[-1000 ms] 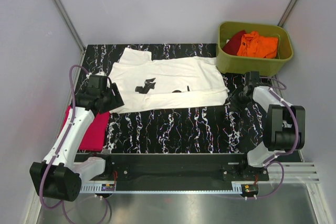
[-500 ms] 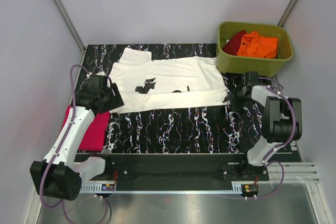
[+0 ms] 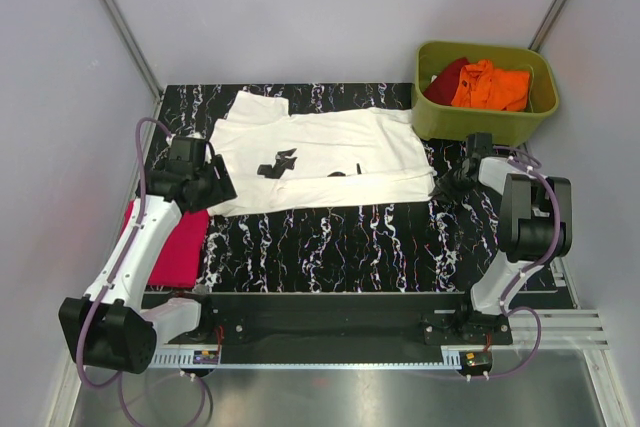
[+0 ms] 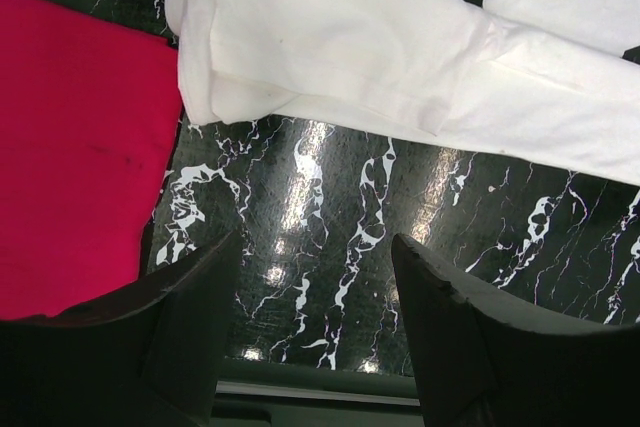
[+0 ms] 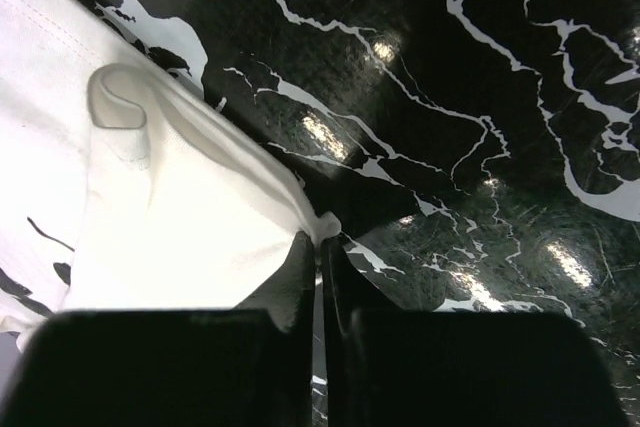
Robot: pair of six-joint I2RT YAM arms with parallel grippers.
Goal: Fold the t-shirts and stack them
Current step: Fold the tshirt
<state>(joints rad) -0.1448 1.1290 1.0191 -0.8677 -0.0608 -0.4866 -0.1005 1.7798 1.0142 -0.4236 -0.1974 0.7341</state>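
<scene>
White cloth covers much of the far half of the black tabletop [image 3: 340, 242], which has white wiggly lines like marble. It is a white shirt [image 3: 320, 157], spread out flat and a bit crumpled. It has a small black print [image 3: 279, 163] on the chest. One sleeve points to the far left corner. The long bottom side of the shirt runs across the middle of the tabletop.

The right arm [image 3: 525, 212] reaches over from the right edge of the tabletop. The right jaws are closed tight. They pinch the corner of the white shirt that is closest to the right edge. The cloth is puffed up in a little fold just by them.

The left arm [image 3: 150, 237] leans in from the left edge. The left jaws are wide open and hold nothing. They hang over the bare tabletop, just beside the left end of the white shirt, where the cloth is folded over.

A pink shirt [image 3: 185, 247] lies folded flat at the left edge, closer to the near left corner. The left arm hides part of it.

A green tub [image 3: 450, 122] sits at the far right corner. An orange shirt [image 3: 490, 85] and a dark red shirt [image 3: 447, 77] are bunched up inside it.
</scene>
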